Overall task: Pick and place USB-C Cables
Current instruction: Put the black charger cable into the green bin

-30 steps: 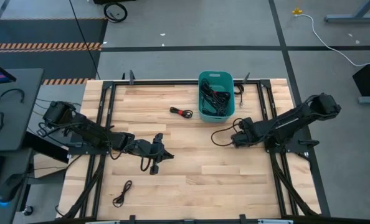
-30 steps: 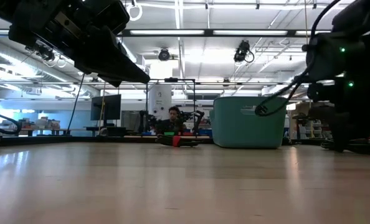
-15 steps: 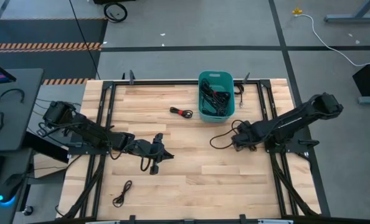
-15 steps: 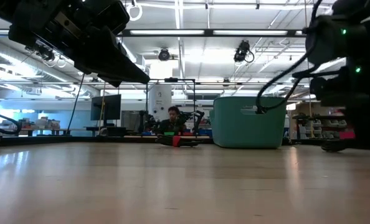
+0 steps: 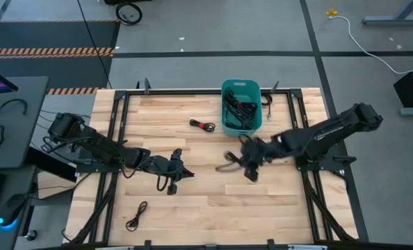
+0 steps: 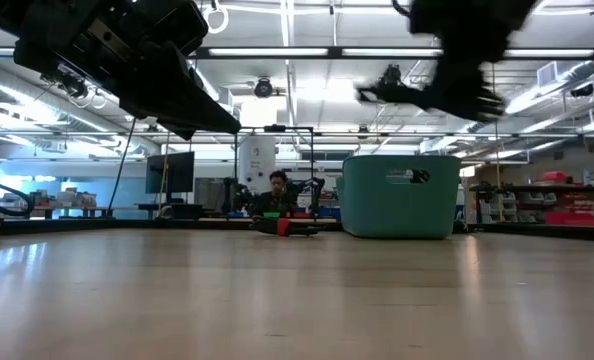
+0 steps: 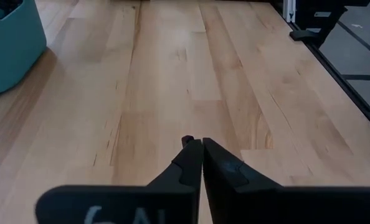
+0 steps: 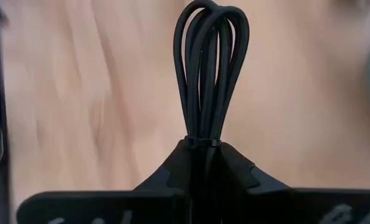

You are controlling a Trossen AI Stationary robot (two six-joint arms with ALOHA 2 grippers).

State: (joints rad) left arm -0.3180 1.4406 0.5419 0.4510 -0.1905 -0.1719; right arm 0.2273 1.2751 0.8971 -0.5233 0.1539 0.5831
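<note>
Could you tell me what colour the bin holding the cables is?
Teal; the bin shows best in the low view.

Two dark, jointed arms; each gripper, left (image 7: pixel 201 144) and right (image 8: pixel 203 149), ends in two black, tapering, wedge-shaped fingers, pale lettering on the body behind them

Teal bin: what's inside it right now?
The teal bin holds a tangle of black cables. How many, and whatever lies under them, is hidden. The right claw holds another coiled cable outside the bin.

right gripper (image 5: pixel 243 161) swung its cable (image 5: pixel 229 162) leftward.
</note>
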